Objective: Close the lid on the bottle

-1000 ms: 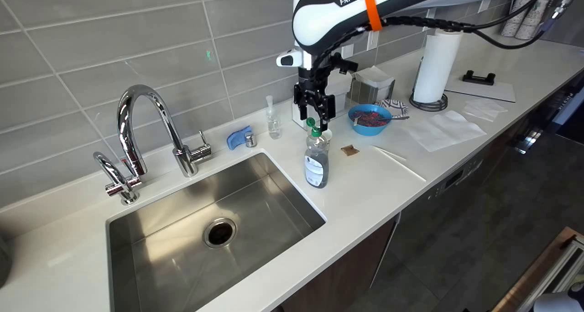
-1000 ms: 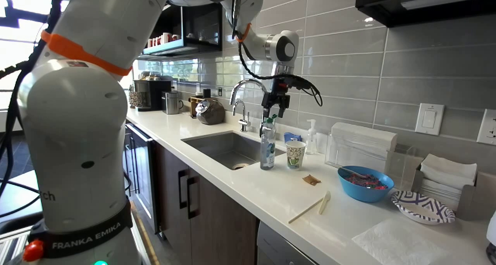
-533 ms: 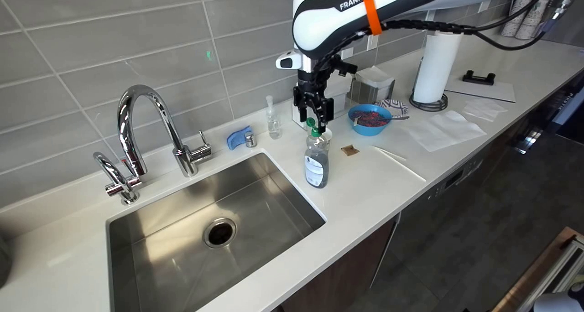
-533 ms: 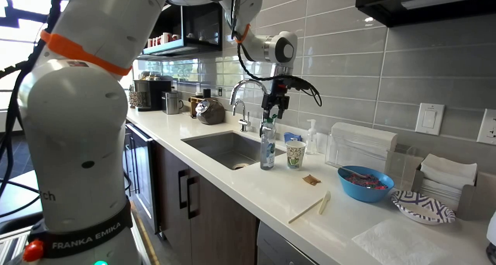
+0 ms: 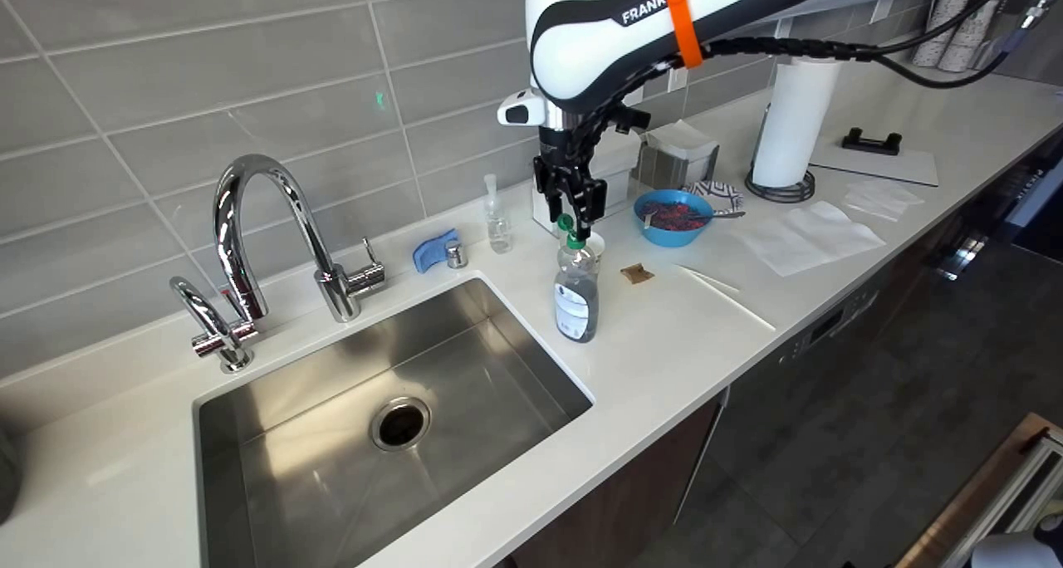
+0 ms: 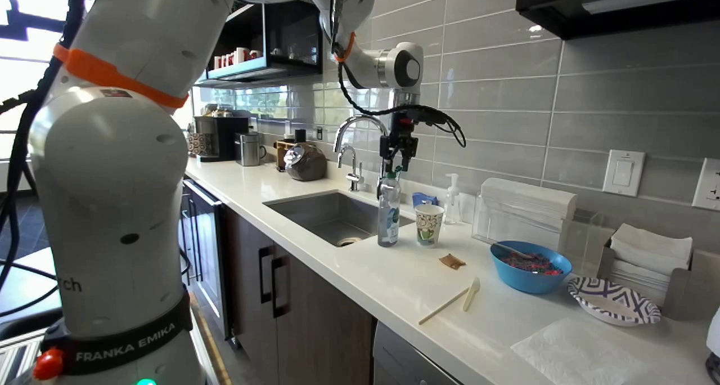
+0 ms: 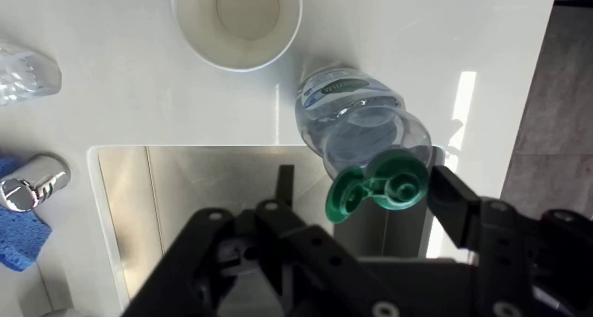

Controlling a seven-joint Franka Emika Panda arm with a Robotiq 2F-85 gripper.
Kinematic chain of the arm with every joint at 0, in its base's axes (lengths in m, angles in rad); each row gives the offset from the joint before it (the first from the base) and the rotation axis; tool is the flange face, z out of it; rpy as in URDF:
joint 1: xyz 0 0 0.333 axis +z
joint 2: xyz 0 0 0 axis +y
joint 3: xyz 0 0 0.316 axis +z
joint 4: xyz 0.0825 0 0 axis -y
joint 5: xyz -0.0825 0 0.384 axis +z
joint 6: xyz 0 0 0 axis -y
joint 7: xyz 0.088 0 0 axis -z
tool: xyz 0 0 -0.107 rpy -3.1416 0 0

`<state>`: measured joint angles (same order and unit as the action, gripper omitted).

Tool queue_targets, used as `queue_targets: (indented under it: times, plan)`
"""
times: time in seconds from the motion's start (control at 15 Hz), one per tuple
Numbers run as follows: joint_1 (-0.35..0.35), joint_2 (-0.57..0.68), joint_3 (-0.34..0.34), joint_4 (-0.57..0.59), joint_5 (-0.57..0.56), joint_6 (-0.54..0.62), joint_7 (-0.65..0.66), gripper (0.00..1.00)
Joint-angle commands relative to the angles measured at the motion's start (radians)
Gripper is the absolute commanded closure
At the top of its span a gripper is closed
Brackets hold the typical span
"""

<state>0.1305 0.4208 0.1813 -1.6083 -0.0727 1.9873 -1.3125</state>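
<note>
The clear bottle point(image 5: 575, 306) stands upright on the counter beside the sink, and it also shows in an exterior view point(image 6: 388, 219) and in the wrist view point(image 7: 361, 136). Its green lid point(image 7: 333, 210) is flipped open on its hinge, pointing to the left in the wrist view, and the nozzle in the cap base shows. My gripper point(image 7: 362, 175) is open and empty, pointing down over the bottle top. The right finger point(image 7: 451, 199) is close beside the cap base; I cannot tell if it touches. The left finger point(image 7: 285, 182) stands apart from the lid.
A paper cup point(image 6: 429, 227) stands close to the bottle. The sink point(image 5: 332, 493) and the tall faucet point(image 5: 228, 211) are on the bottle's other side. A pump bottle point(image 5: 497, 223), a blue sponge point(image 5: 430, 252) and a blue bowl point(image 5: 673, 232) are farther back.
The gripper has closed slightly, with the fingertips still around the bottle top. The bottle and its open lid have not visibly moved.
</note>
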Motion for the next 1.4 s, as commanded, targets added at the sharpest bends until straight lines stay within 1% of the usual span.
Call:
queue_targets:
  times: [0.0,0.13,0.2,0.27,0.47,0.53,0.6,0.67,0.73,0.8,0.87,1.13,1.27,1.33]
  plan:
    - [0.014,-0.050,-0.002,-0.071,-0.040,0.039,0.050,0.43]
    - [0.017,-0.060,0.001,-0.086,-0.042,0.045,0.060,0.43]
    - [0.017,-0.062,0.004,-0.091,-0.038,0.045,0.066,0.44]
    - [0.019,-0.065,0.005,-0.096,-0.037,0.046,0.072,0.42]
    - [0.022,-0.081,0.004,-0.119,-0.046,0.060,0.093,0.40]
    - [0.022,-0.086,0.001,-0.129,-0.054,0.072,0.105,0.38]
    - [0.022,-0.093,-0.001,-0.142,-0.062,0.092,0.117,0.38]
    - [0.021,-0.099,-0.003,-0.156,-0.072,0.112,0.127,0.35]
    - [0.021,-0.104,-0.005,-0.168,-0.083,0.132,0.137,0.34]
    - [0.022,-0.110,-0.008,-0.182,-0.098,0.155,0.146,0.30]
    - [0.022,-0.114,-0.010,-0.195,-0.111,0.179,0.157,0.32]
    - [0.019,-0.139,-0.005,-0.239,-0.125,0.242,0.175,0.32]
    - [0.017,-0.150,-0.003,-0.259,-0.128,0.270,0.177,0.28]
    - [0.015,-0.154,0.000,-0.268,-0.123,0.279,0.168,0.28]
